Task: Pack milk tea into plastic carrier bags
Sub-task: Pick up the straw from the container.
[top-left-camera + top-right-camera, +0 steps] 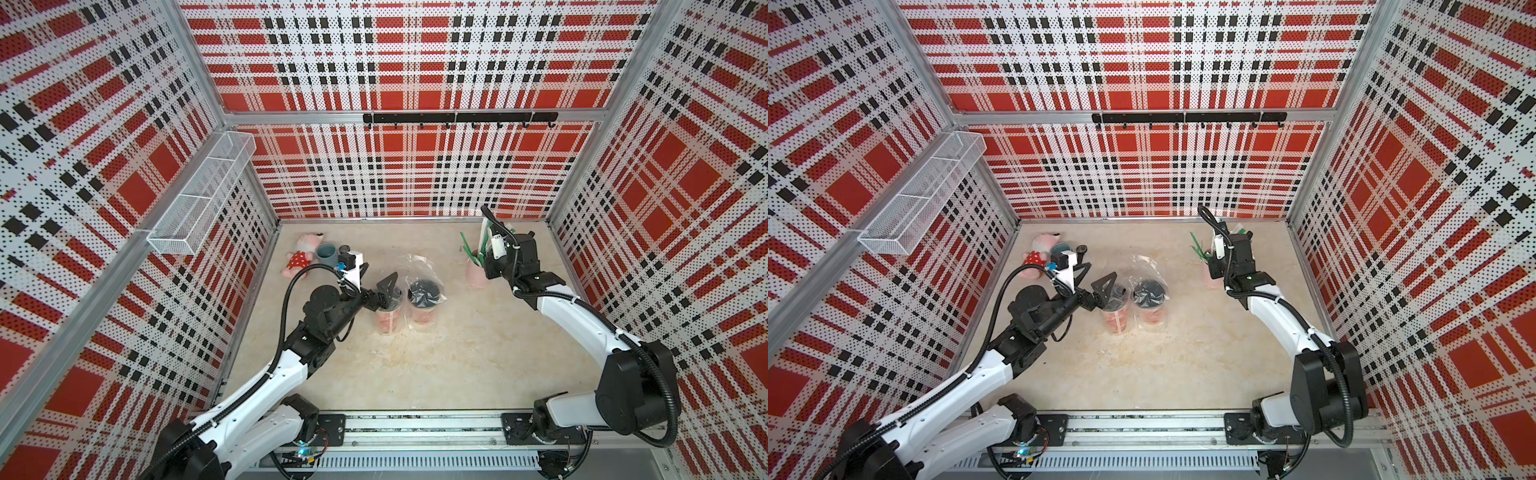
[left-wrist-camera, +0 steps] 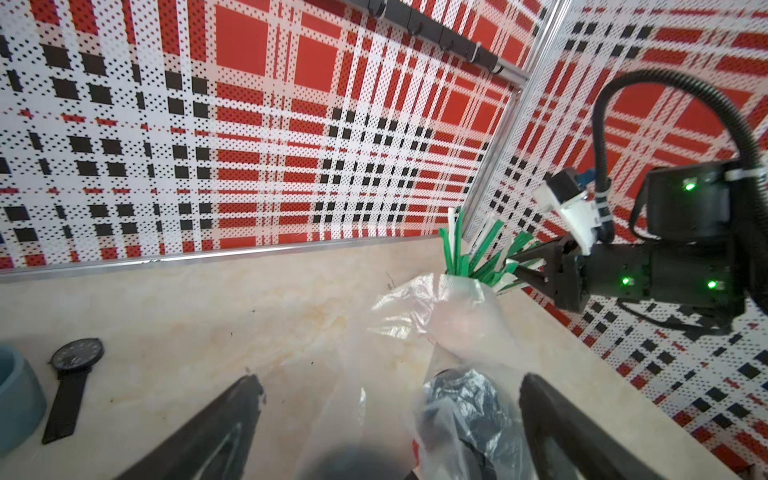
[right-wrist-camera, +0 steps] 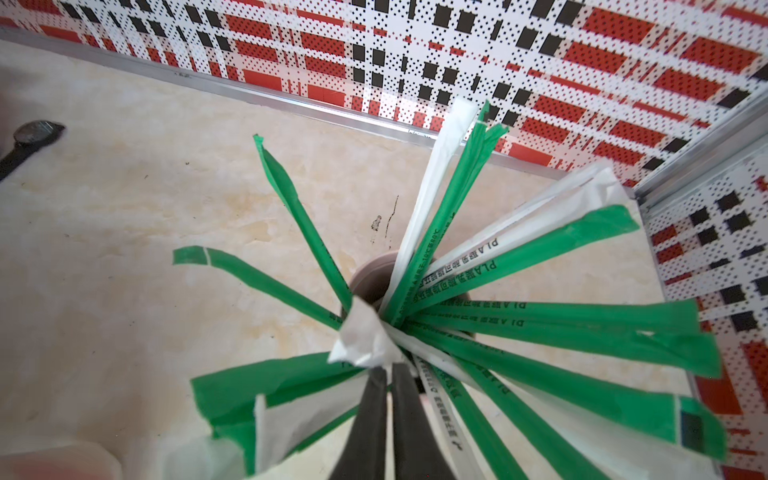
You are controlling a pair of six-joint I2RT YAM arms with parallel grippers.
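Closest in, on the pale counter (image 1: 415,374), my left claw (image 1: 380,272) hangs over the left cup (image 1: 387,324), spread wide and released, nothing in it. From my left wrist I see the two fingers (image 2: 232,415) well apart, with clear film and a blurred dark lid low between them. The left cup stands upright with its red print showing, and film from the left bag (image 1: 1120,293) sits around its top. How far down that bag reaches, I cannot tell.

Just beside it to the right, the right cup (image 1: 422,313) stands upright inside the right bag (image 1: 415,264). Crinkled film lies over its black lid (image 1: 424,289) and rises in a loose peak behind. The two cups are close together, but whether they touch I cannot tell.

Further back on the right, my right claw (image 3: 388,370) is down among the straws (image 3: 540,328) in the pink cup (image 1: 473,274). It's clenched, fingers almost together, with the crumpled end of a white straw (image 3: 361,336) pinched at the tips. Green and white wrapped straws fan out all around it.

Back left now: a grey-blue mug (image 1: 326,254), a black wristwatch (image 2: 72,365) lying flat near it, and a pink plush doll (image 1: 299,259) in a red spotted dress lying by the wall.

Farthest off, a black hook rail (image 1: 457,117) runs along the back wall, and a white wire basket (image 1: 199,195) hangs on the left wall.
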